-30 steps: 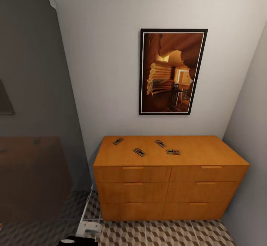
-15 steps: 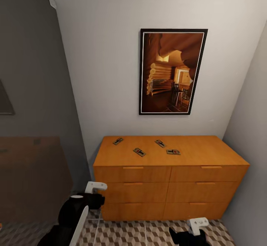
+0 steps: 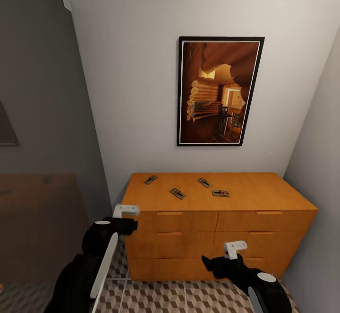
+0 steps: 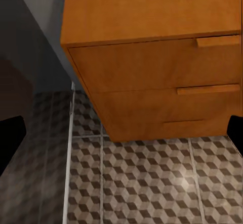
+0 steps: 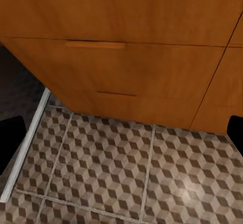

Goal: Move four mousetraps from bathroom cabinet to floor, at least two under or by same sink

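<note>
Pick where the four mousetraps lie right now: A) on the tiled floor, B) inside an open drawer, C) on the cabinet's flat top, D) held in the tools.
C: all four mousetraps lie flat on the cabinet top, apart from one another; its drawers are closed, and the left tool and right tool are in front of its drawers, below the top.

A simulated home room: plain white walls, a framed log-cabin picture point(image 3: 219, 91), an orange-brown wooden cabinet point(image 3: 215, 237) and a cube-patterned tiled floor point(image 3: 189, 299).
</note>
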`<state>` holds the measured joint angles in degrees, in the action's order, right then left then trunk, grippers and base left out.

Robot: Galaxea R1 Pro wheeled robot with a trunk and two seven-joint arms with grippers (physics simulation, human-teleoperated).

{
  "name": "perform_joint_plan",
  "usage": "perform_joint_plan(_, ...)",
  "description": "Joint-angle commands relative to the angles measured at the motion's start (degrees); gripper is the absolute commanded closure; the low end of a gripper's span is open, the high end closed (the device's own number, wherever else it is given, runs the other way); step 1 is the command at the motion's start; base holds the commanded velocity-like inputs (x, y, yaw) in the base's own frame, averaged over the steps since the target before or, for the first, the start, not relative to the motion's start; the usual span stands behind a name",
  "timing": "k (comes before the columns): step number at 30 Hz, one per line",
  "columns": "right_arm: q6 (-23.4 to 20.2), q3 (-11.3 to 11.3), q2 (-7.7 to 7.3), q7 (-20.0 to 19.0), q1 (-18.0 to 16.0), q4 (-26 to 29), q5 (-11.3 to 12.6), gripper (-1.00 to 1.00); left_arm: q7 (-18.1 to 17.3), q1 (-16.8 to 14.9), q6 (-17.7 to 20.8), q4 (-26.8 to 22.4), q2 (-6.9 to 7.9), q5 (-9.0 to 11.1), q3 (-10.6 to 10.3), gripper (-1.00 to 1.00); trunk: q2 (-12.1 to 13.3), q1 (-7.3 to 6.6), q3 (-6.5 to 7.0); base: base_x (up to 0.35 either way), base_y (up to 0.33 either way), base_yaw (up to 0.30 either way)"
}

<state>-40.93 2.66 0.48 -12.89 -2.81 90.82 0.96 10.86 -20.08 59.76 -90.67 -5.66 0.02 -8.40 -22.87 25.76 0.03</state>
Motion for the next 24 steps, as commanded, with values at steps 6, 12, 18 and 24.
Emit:
perform_joint_plan(6, -2.9, 0.9, 2.18, 0.1, -3.4, 0.0, -0.1, -1.00, 0.2, -2.8, 0.2, 1.2, -0.60, 0.1, 0.0, -1.00, -0.1, 0.02, -0.03, 0.000, 0.000, 0.000)
perform_joint_plan(12, -4.2, 1.4, 4.87, 0.9, -6.5, 0.0, -0.4, -1.00, 0.2, -5.4, 0.2, 3.3, -1.65, 0.0, 0.0, -1.00, -0.1, 0.02, -0.03, 0.000, 0.000, 0.000)
perform_joint_plan(18, -4.6, 1.6, 5.88, 3.2, -8.8, -0.8, -0.4, -1.00, 0.3, -9.7, 0.2, 8.1, -2.04, 0.4, 0.0, -1.00, -0.1, 0.02, -0.03, 0.000, 0.000, 0.000)
perform_joint_plan(24, -4.7, 2.0, 6.10, 4.7, -9.3, -1.7, -0.3, -1.00, 0.3, -12.1, 0.2, 10.2, -2.18, 0.6, 0.0, -1.00, -0.1, 0.02, -0.03, 0.000, 0.000, 0.000)
